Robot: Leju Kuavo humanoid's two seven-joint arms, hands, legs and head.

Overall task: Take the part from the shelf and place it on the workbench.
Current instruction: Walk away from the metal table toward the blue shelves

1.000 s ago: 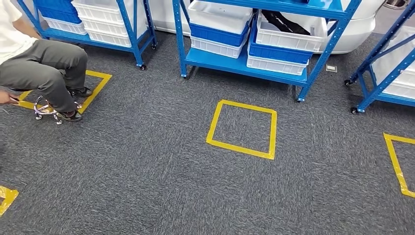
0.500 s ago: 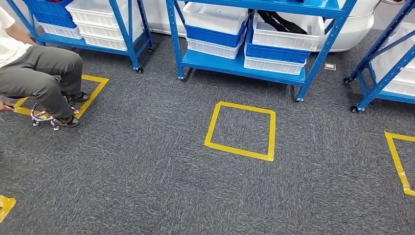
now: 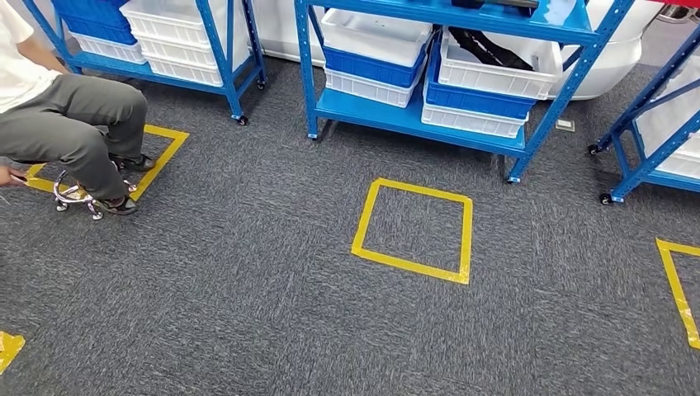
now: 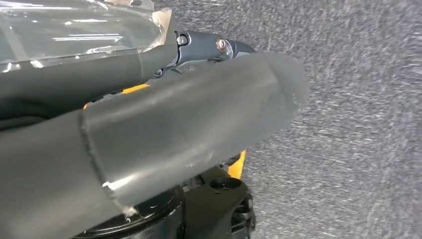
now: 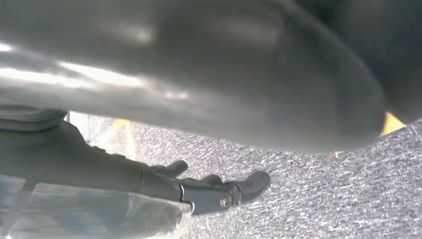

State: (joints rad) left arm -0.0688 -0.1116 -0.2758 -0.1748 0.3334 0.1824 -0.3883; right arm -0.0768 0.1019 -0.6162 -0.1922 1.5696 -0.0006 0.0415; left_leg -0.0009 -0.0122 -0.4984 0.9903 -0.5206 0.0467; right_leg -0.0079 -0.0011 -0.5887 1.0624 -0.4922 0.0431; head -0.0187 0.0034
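Wrist views blur both hands; left hand (image 4: 189, 124) and right hand (image 5: 209, 191) grip unclear.

Blue shelf (image 3: 450, 132) facing a yellow tape square (image 3: 413, 231) on grey carpet.
White and blue bins (image 3: 487, 78) are sitting on its lower tier; a seated person (image 3: 70, 124) is occupying the left.

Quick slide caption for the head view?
Blue shelf of bins faces a yellow floor square; seated person nearby.

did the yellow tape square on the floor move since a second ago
No. The yellow tape square keeps its place before the blue shelf; both shifted together in the head view, so the camera moved.
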